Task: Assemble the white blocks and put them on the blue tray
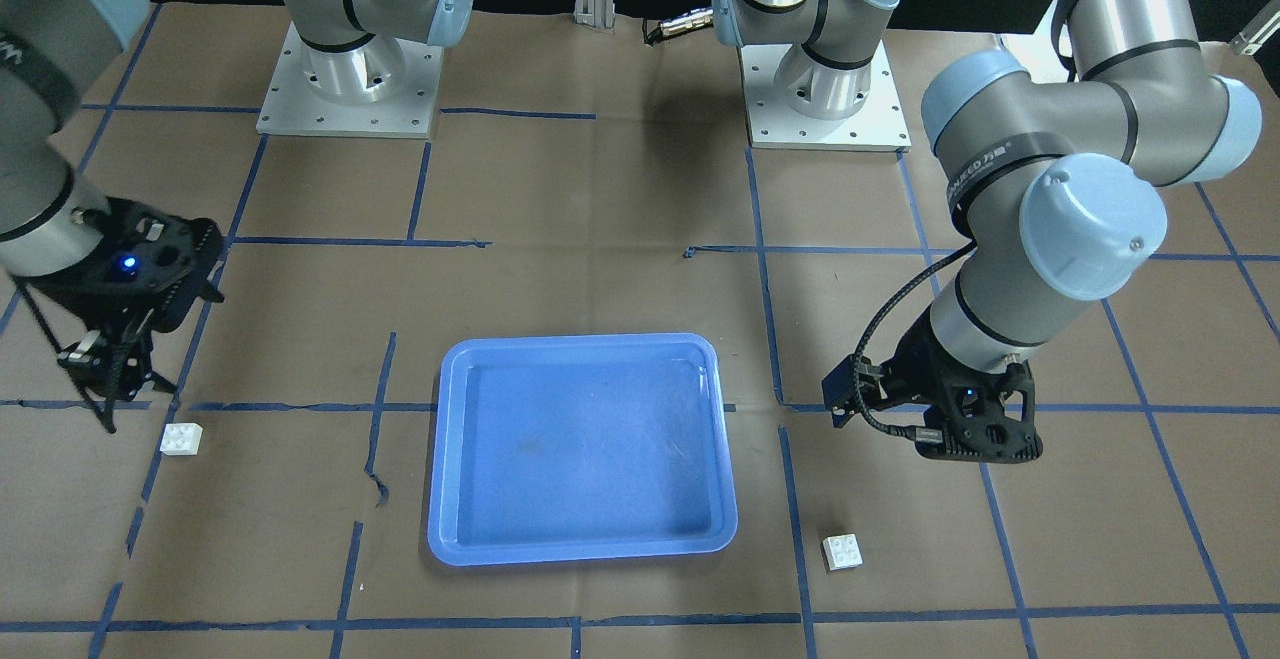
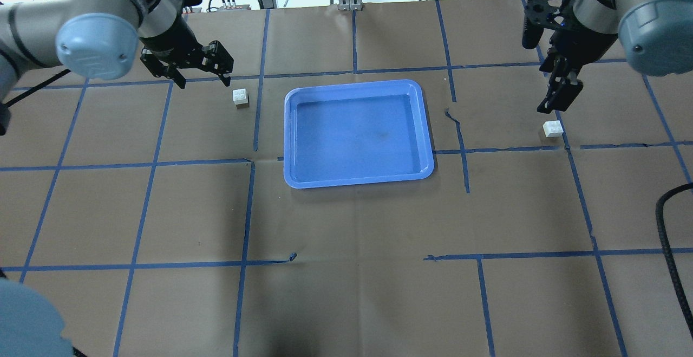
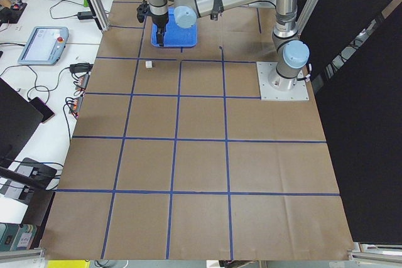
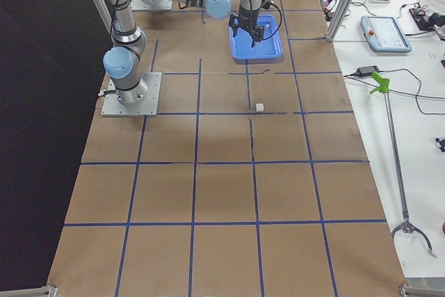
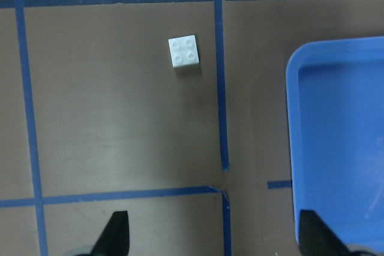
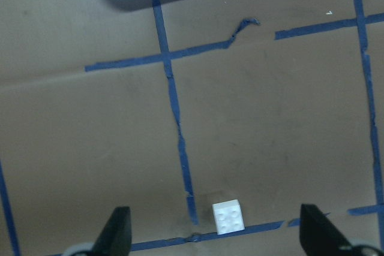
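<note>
The blue tray [image 2: 291, 129] lies empty at the table's middle. One white block [image 2: 240, 97] sits on the paper left of the tray; my left gripper [image 2: 203, 79] hangs open and empty above and short of it. In the left wrist view the block [image 5: 184, 51] lies ahead of the open gripper [image 5: 216, 239], with the tray [image 5: 336, 148] at the right. The other white block [image 2: 553, 128] sits right of the tray. My right gripper [image 2: 560, 97] is open and empty just beyond it; its wrist view shows that block [image 6: 228, 216] between the fingertips [image 6: 117, 232], below them.
Brown paper with a blue tape grid covers the table [image 2: 352, 221]. The two arm bases [image 1: 350, 79] stand on metal plates at the robot's side. A black cable [image 2: 668, 227] loops in at the overhead view's right edge. Torn tape [image 2: 457, 121] lies right of the tray.
</note>
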Tool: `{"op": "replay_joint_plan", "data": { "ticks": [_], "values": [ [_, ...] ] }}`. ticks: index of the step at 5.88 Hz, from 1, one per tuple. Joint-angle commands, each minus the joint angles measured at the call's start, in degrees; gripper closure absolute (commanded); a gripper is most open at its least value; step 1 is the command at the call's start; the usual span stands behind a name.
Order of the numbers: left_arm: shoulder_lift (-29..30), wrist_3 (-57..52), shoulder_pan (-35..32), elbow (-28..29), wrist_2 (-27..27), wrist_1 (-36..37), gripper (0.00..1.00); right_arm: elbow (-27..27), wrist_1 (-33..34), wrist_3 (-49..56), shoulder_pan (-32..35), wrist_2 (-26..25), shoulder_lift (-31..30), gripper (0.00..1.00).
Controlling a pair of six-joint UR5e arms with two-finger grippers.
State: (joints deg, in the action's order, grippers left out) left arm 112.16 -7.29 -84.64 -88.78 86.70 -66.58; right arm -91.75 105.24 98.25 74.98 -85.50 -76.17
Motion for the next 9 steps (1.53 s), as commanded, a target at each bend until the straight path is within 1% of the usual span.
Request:
{"op": "replay_joint_plan", "data": {
  "ticks": [1, 2, 3, 4, 5, 6, 7, 8, 9],
  "values": [
    [8.0, 5.0, 0.0, 0.1, 2.4, 6.9, 0.01, 9.7, -2.3, 16.0, -5.3, 2.6, 10.9, 0.0],
    [12.1, 6.7, -0.1, 0.1, 2.4, 12.7, 0.01, 9.3, -2.6, 19.7, -8.2, 7.8, 12.4, 0.0],
    [14.9, 6.2, -0.2, 0.1, 2.5, 17.7, 0.01, 6.5, -2.4, 23.6, -11.1, 11.3, 14.1, 0.0],
    [16.9, 5.7, -0.3, 0.1, 2.4, 22.8, 0.01, 3.6, -1.4, 26.7, -13.2, 17.2, 15.5, 0.0],
    [17.4, 5.6, -0.3, 0.1, 2.4, 23.1, 0.07, 3.2, -1.3, 28.2, -13.5, 19.4, 17.9, 0.0],
    [17.3, 4.6, -0.3, 0.0, 2.4, 23.1, 0.39, 3.2, -1.3, 30.4, -14.9, 19.5, 20.9, 0.0],
    [17.1, 4.3, -0.3, 0.0, 2.2, 23.1, 0.54, 3.1, -1.4, 31.9, -16.2, 19.4, 22.4, 0.0],
    [16.6, 3.8, -0.4, -0.2, 2.2, 22.9, 0.74, 3.0, -2.1, 34.1, -16.3, 18.9, 22.5, 0.0],
    [15.5, -1.9, -0.4, -1.0, 2.2, 22.7, 0.95, 3.0, -2.5, 34.2, -16.3, 19.0, 22.4, 0.0]
  ]
}}
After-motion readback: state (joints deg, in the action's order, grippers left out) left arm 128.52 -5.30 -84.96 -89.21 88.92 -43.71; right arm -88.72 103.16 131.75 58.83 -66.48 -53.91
